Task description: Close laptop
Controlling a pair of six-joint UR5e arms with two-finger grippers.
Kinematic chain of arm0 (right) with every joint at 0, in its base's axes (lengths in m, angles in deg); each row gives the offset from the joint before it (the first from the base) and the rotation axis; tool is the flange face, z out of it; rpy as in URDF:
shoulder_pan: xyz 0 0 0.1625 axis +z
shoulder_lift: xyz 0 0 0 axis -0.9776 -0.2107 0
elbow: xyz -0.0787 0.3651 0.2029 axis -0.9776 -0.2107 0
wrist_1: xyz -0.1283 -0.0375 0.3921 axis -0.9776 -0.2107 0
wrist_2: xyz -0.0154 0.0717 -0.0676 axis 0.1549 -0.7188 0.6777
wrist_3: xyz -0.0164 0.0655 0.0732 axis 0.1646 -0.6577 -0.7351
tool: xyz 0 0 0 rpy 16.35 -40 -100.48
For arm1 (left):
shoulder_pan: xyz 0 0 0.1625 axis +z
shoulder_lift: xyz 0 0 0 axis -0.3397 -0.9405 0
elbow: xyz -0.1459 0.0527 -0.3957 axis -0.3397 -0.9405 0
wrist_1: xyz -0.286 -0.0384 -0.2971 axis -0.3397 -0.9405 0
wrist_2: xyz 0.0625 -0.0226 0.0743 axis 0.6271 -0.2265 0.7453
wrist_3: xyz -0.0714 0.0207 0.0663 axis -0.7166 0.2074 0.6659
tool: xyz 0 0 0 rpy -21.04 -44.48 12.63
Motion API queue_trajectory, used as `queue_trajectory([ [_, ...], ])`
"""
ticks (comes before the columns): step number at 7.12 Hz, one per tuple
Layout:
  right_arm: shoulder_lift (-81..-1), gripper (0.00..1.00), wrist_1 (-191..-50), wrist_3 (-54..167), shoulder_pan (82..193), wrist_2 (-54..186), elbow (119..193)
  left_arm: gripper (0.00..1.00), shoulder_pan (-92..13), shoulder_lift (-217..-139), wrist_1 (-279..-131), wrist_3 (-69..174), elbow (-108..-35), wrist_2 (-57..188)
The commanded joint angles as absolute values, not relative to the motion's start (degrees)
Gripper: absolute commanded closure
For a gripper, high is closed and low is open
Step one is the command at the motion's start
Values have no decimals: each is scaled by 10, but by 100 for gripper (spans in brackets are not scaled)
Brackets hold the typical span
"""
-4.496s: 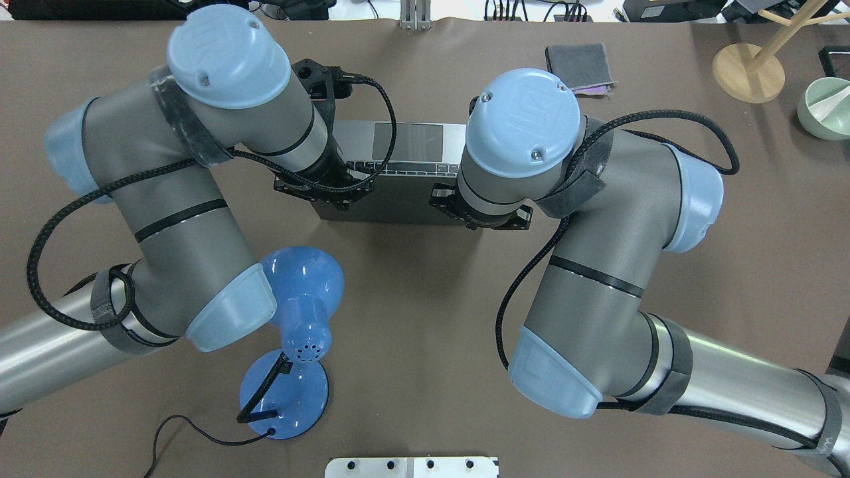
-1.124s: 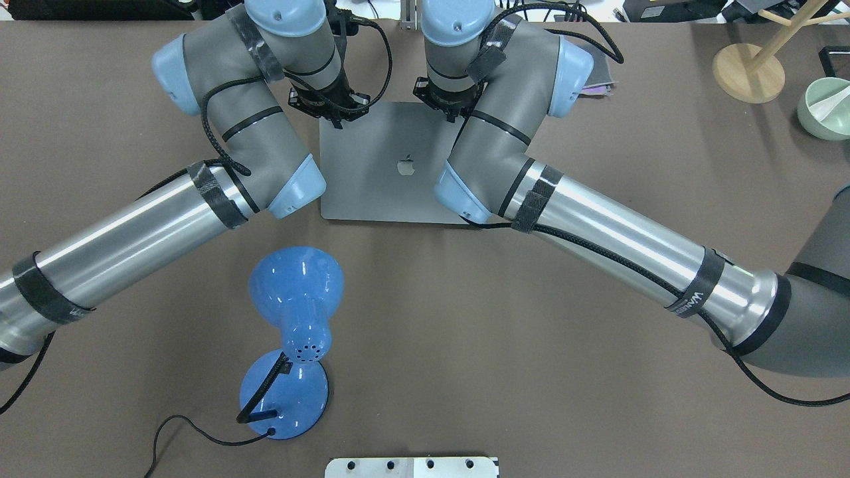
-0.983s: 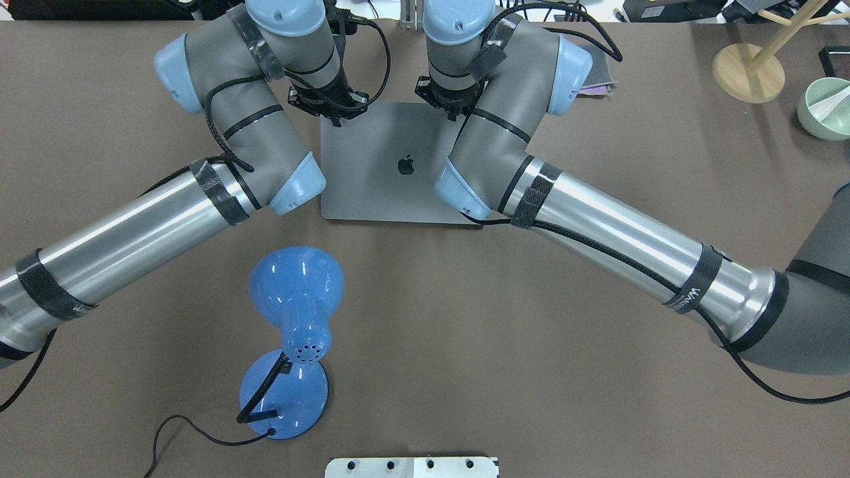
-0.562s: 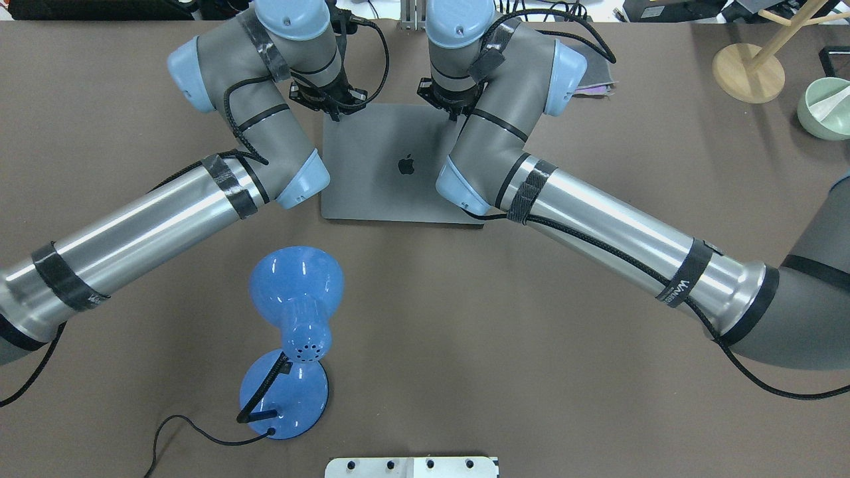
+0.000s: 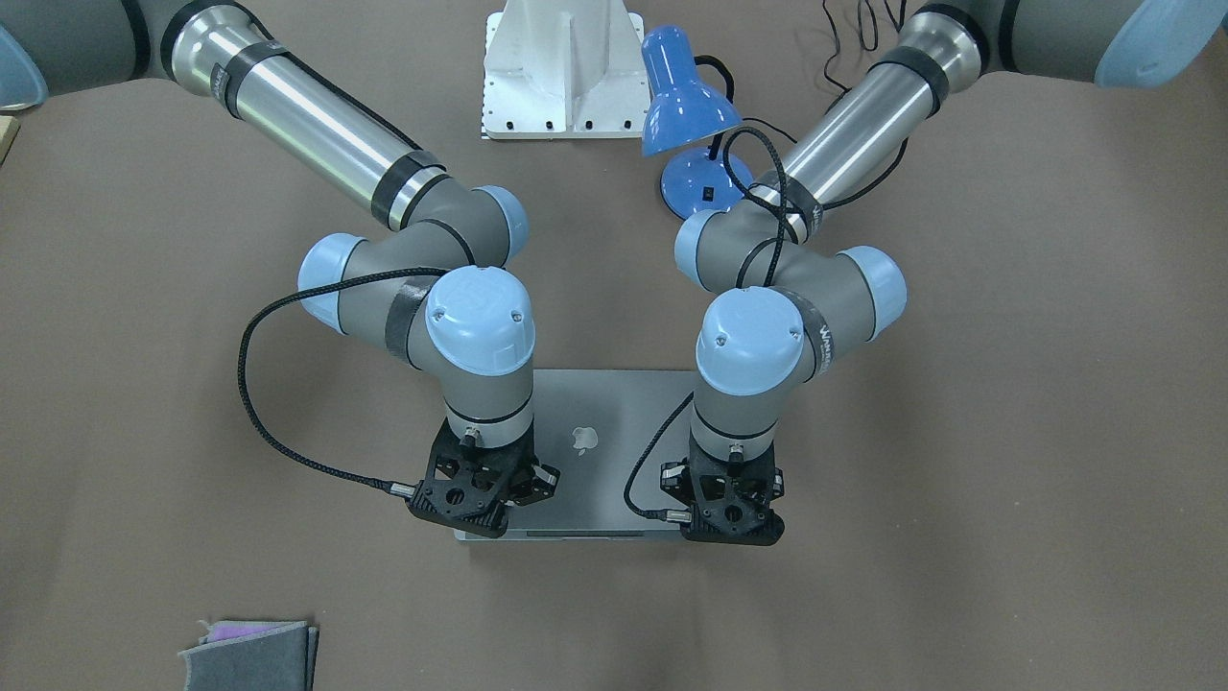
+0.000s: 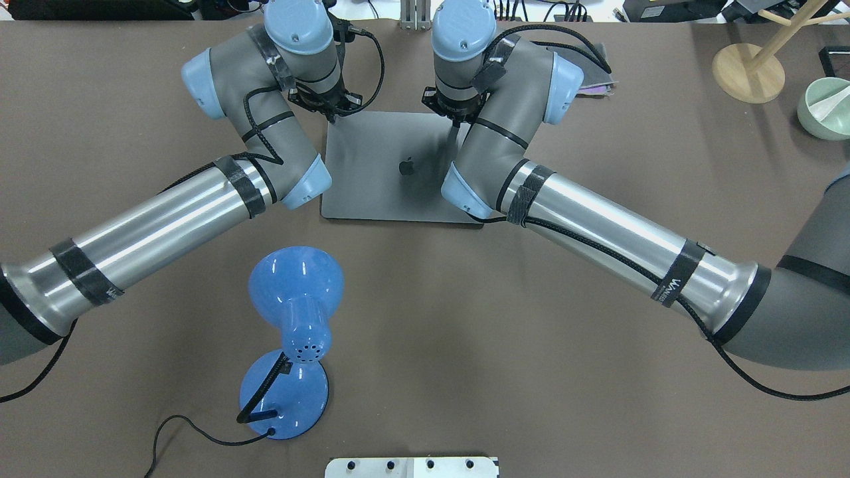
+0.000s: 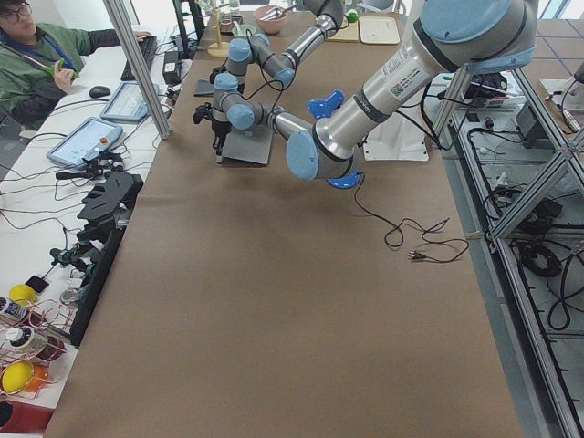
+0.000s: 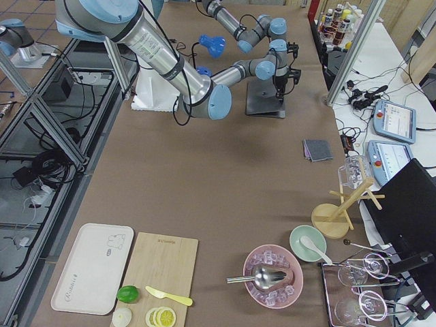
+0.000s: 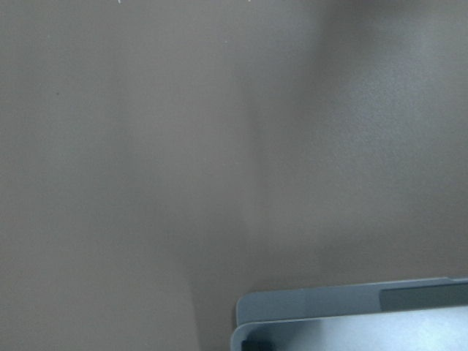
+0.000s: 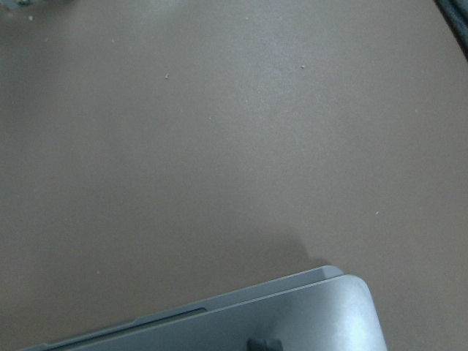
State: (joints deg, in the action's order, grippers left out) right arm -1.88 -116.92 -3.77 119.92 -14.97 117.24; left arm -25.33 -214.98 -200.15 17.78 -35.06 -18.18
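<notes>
The space-grey laptop [image 6: 392, 192] lies in the table's middle with its lid down, apple logo up; it also shows in the front view [image 5: 600, 413]. My left gripper [image 6: 332, 114] stands on the lid's far left corner and my right gripper [image 6: 454, 121] on its far right corner. Both point down at a slight tilt. In the left wrist view the lid corner [image 9: 365, 329] lies over the base with a thin gap. The right wrist view shows the other corner [image 10: 292, 322] the same way. Each wrist view shows one dark tip on the lid, so both grippers look shut.
A blue desk lamp [image 6: 295, 285] with its cable stands near the laptop's near left corner. A grey felt pouch [image 5: 249, 657] lies past the laptop's far right. A wooden stand [image 6: 748, 72] and a green bowl [image 6: 823, 109] are at the far right.
4.5 s ago the laptop stood open with keys showing. The lid is now down. Over the last second both grippers sank with its far edge and the lid flattened further.
</notes>
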Motion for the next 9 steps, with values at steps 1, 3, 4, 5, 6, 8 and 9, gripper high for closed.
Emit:
queue_trajectory([
  [1, -16, 100, -1146, -36, 1192, -149, 1147, 100, -241, -2151, -2012, 178, -335, -164],
  [3, -16, 100, -1147, -36, 1192, -149, 1148, 100, -239, -2151, -2012, 178, -336, -164],
  [4, -16, 100, -1148, -37, 1193, -149, 1151, 100, -239, -2151, -2012, 178, -339, -164],
  [5, -14, 100, -1149, -33, 1201, -153, 1156, 100, -240, -2151, -2011, 177, -350, -167],
  [6, -17, 100, -1160, -26, 1221, -186, 1176, 100, -246, -2151, -2006, 178, -372, -170],
  [8, -61, 100, -1258, 44, 1271, -241, 1293, 100, -275, -2135, -1943, 193, -452, -243],
  [9, -111, 98, -1303, 92, 1305, -280, 1378, 100, -297, -2113, -1869, 224, -527, -284],
])
